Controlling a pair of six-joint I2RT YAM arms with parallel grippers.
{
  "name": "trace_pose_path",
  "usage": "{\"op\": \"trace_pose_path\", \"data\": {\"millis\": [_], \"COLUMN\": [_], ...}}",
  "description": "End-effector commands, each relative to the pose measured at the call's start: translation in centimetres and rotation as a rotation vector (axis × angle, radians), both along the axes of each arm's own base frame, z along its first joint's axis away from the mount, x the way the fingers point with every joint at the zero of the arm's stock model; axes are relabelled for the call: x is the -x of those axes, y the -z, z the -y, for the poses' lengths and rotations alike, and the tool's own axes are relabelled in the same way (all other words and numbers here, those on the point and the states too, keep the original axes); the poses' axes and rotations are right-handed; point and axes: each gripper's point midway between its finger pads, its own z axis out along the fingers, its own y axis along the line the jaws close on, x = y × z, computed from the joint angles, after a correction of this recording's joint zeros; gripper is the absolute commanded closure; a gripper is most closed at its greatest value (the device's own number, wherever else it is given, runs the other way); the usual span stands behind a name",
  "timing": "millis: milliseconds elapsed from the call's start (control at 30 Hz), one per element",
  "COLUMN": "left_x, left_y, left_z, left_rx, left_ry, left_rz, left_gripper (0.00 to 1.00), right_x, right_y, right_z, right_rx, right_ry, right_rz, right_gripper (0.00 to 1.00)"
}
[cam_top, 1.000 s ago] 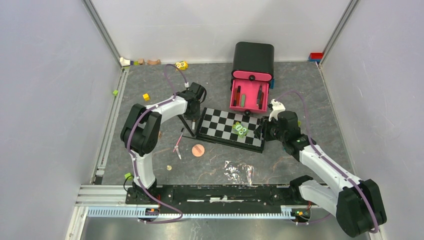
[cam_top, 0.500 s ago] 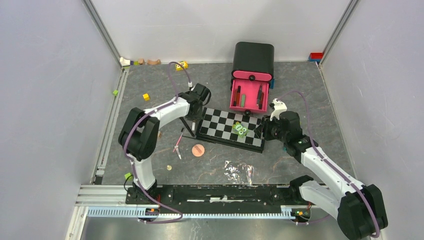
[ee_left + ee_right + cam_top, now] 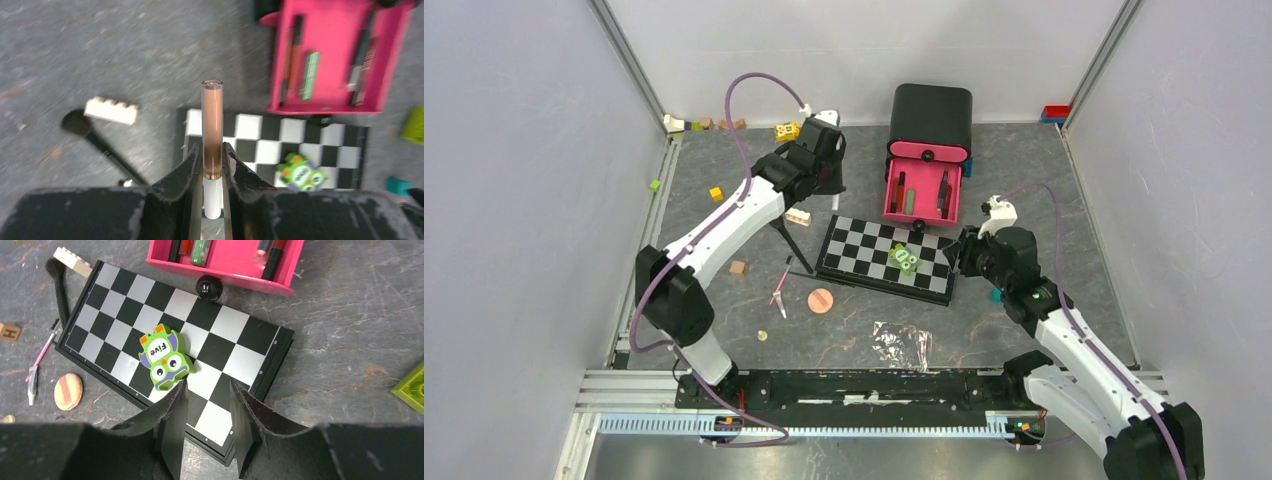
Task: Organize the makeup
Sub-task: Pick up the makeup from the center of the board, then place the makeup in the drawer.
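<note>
The left pincer [image 3: 212, 152] is clamped on a slim clear tube of peach-brown liquid with a white cap [image 3: 212, 120], which sticks out ahead of it. Left of that pincer lie a black long-handled brush [image 3: 102, 147] and a cream toy brick [image 3: 111, 110]; ahead and to its right sits a pink plastic tray [image 3: 332, 50] holding thin pencils [image 3: 291, 55] and a small green tube [image 3: 309, 68]. The right pincer [image 3: 207, 390] hangs partly open and empty above a black-and-white chequered board [image 3: 120, 320], a green owl toy [image 3: 165, 360] just left of it and a round peach puff [image 3: 67, 391] well off to its left
</note>
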Motion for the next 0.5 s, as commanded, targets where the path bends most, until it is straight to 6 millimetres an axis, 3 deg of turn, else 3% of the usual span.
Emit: {"op": "trace_pose_path", "data": {"millis": [0, 200, 467], "left_x": [-1.1, -2.7, -4.6], "left_y": [-2.9, -1.5, 0.8], "left_z": [6.2, 11.6, 15.6], "left_rx": [0.186, 0.302, 0.403], "left_ry": [0.142, 0.225, 0.257], "left_rz": [0.002, -0.066, -0.116], "left_gripper": [0.8, 0.83, 0.83], "right_x": [-0.4, 0.1, 1.0], "right_y": [-1.7, -2.7, -2.5], "right_z": [1.0, 1.7, 2.1], "right_rx": [-0.016, -0.022, -0.033], "right_ry": [0.076, 0.106, 0.123], "right_rz": [0.056, 0.071, 0.066], "right_gripper": [0.58, 0.57, 0.57]}}
